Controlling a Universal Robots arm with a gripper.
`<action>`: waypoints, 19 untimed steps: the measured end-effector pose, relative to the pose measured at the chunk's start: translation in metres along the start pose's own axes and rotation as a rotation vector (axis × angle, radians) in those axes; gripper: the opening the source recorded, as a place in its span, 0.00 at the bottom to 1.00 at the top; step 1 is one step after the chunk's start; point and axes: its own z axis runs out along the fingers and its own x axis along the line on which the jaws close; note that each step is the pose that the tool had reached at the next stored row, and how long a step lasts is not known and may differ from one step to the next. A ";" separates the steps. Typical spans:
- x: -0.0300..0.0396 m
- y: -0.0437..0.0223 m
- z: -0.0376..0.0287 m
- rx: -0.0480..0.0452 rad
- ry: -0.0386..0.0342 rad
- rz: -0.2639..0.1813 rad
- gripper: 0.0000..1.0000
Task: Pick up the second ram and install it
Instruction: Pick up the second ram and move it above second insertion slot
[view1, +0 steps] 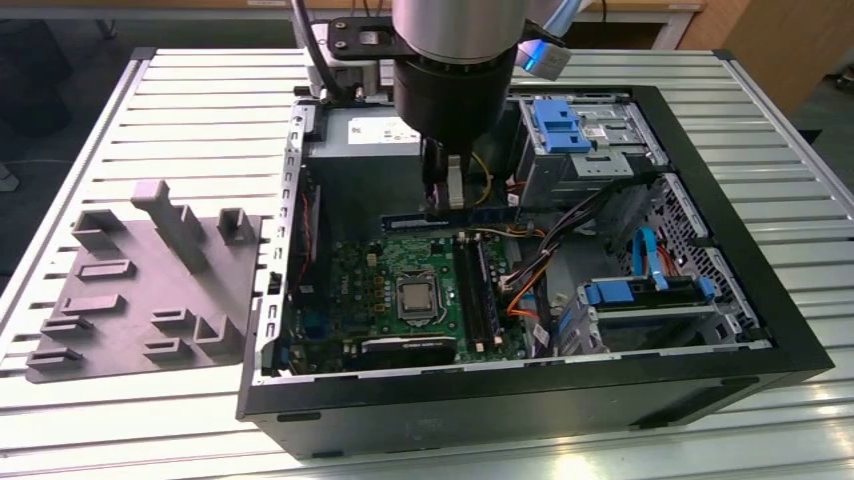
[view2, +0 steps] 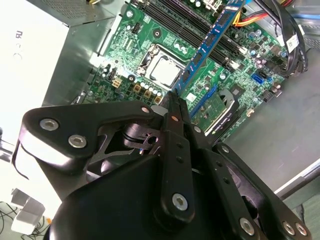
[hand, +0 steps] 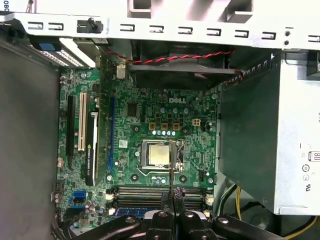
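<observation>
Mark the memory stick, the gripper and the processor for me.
memory stick (view2: 209, 44), second wrist view, middle of its blue face.
gripper (view2: 175, 100), second wrist view, between its fingertips.
processor (hand: 157, 154), first wrist view, centre of its metal lid.

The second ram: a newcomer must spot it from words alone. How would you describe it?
Find the open computer case on the slatted table, then the green motherboard inside. Over it the gripper is shut on the second ram, a slim bluish stick held on edge. Unlike the black slots fixed to the board, it sits raised in the gripper.
</observation>
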 end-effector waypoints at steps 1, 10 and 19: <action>0.0000 -0.0001 0.0006 0.0001 0.0000 0.000 0.11; 0.0003 -0.0005 0.0073 0.0000 0.0001 0.000 0.11; 0.0005 -0.0009 0.0132 -0.0002 0.0004 0.000 0.11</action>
